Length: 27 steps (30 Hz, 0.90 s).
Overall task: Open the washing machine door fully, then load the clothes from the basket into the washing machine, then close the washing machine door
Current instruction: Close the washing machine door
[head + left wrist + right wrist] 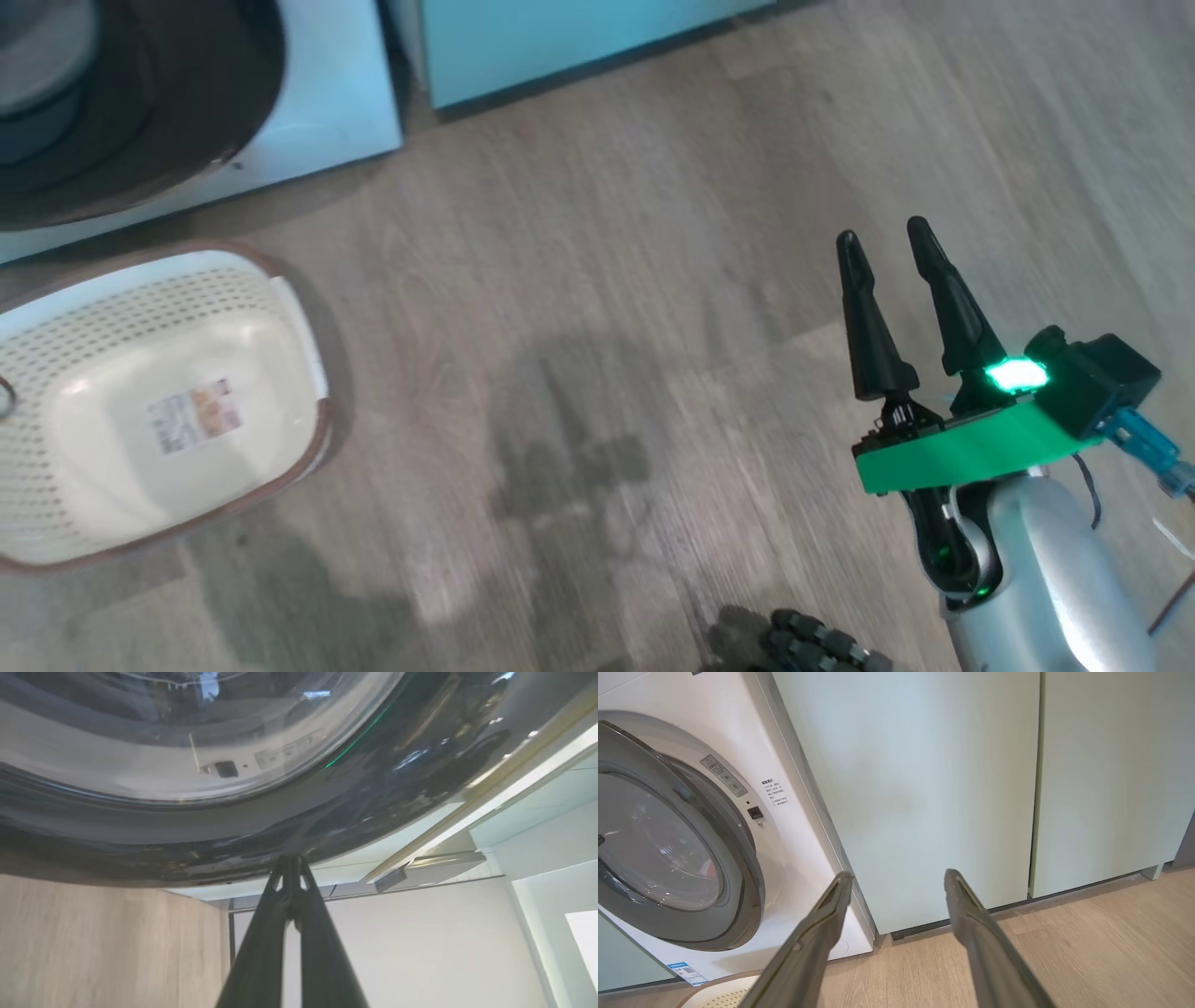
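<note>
Pale wood floor (607, 280) ran up to teal cabinets (924, 788) and the white washing machine (794, 858). My left claw (290, 861), fingers pressed together, met the washing machine door (327, 826) at its black ring. My right claw (883, 231) hung spread above the floor, well apart from the basket (56, 308).
</note>
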{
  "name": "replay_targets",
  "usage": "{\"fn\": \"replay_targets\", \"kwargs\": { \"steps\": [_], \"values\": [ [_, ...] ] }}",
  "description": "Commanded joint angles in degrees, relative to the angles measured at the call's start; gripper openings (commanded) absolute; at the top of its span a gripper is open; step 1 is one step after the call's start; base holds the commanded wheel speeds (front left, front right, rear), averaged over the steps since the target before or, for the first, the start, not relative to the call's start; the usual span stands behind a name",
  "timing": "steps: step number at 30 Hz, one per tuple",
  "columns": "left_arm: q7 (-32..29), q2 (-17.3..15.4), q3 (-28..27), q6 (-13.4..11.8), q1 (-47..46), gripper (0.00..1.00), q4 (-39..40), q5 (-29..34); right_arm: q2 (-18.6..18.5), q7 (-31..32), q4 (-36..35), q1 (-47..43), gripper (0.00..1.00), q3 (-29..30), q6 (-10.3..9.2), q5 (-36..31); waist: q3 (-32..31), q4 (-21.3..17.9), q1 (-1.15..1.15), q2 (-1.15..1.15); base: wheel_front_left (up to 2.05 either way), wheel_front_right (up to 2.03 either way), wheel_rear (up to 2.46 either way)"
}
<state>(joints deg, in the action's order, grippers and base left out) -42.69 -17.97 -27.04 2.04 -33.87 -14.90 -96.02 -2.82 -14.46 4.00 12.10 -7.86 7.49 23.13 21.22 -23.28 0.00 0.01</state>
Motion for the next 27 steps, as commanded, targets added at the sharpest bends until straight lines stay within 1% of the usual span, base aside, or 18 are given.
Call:
{"fn": "replay_targets", "kwargs": {
  "steps": [1, 2, 3, 4, 5, 6, 11, 15, 19, 21, 27],
  "values": [
    [0.4, -0.9, -2.3, 1.0, 0.8, 0.08, 2.9, -1.1, -0.1, -0.5, -1.5, -0.3, 1.00, -1.0, 0.00, -0.4, -1.3, 2.0, 0.00, -0.01, 0.00, 0.00, 0.00],
    [0.6, 0.2, -2.8, 1.5, 1.9, 0.24, 3.4, -1.6, -0.1, -0.5, -1.5, -0.3, 1.00, -1.0, 0.00, -0.7, -1.7, 2.6, 0.00, -0.01, 0.00, 0.00, 0.00],
    [0.7, 1.2, -3.2, 2.0, 3.0, 0.42, 4.0, -2.1, -0.1, -0.5, -1.4, -0.4, 1.00, -1.0, 0.00, -0.9, -1.9, 3.2, 0.00, -0.01, 0.00, 0.00, 0.00],
    [1.0, 2.4, -3.8, 2.6, 3.9, 0.67, 4.7, -2.8, -0.1, -0.5, -1.4, -0.4, 1.00, -0.9, 0.00, -1.2, -2.2, 3.8, 0.00, -0.01, 0.00, 0.00, 0.00],
    [1.1, 3.8, -4.3, 3.1, 4.8, 1.00, 5.5, -3.6, -0.1, -0.5, -1.4, -0.5, 1.00, -0.8, 0.00, -1.4, -2.5, 4.4, 0.00, -0.01, 0.00, 0.00, 0.00],
    [1.1, 3.8, -4.3, 3.1, 4.8, 1.00, 5.5, -3.6, -0.1, -0.5, -1.4, -0.5, 1.00, -0.8, 0.00, -1.4, -2.5, 4.4, 0.00, -0.01, 0.00, 0.00, 0.00],
    [2.3, 10.3, -6.1, 4.8, 10.5, 1.00, 9.9, -5.0, -0.1, -0.5, -1.3, -0.8, 1.00, -0.6, 0.00, -2.2, -3.8, 6.8, 0.00, -0.01, 0.00, 0.00, 0.00],
    [4.4, 13.8, -7.0, 5.3, 14.5, 1.00, 12.8, -6.1, -0.1, -0.5, -1.4, -1.1, 1.00, -0.4, 0.00, -2.6, -4.5, 8.5, 0.00, -0.01, 0.00, 0.00, 0.00],
    [8.1, 14.9, -7.0, 5.4, 17.9, 1.00, 15.6, -6.6, -0.1, -0.5, -1.4, -1.5, 1.00, -0.1, 0.00, -2.8, -5.2, 10.0, 0.00, -0.01, 0.00, 0.00, 0.00],
    [11.1, 15.0, -5.6, 5.4, 20.0, 1.00, 16.8, -6.9, -0.1, -0.5, -1.2, -1.8, 1.00, 0.1, 0.00, -2.9, -5.8, 10.8, 0.00, -0.01, 0.00, 0.00, 0.00],
    [24.0, 15.1, 2.3, 5.4, 25.4, 1.00, 22.3, -3.9, -0.1, 0.2, -1.6, -2.5, 1.00, 1.3, 0.00, -4.1, -7.5, 13.6, 0.00, -0.01, 0.00, 0.00, 0.00]
  ]
}}
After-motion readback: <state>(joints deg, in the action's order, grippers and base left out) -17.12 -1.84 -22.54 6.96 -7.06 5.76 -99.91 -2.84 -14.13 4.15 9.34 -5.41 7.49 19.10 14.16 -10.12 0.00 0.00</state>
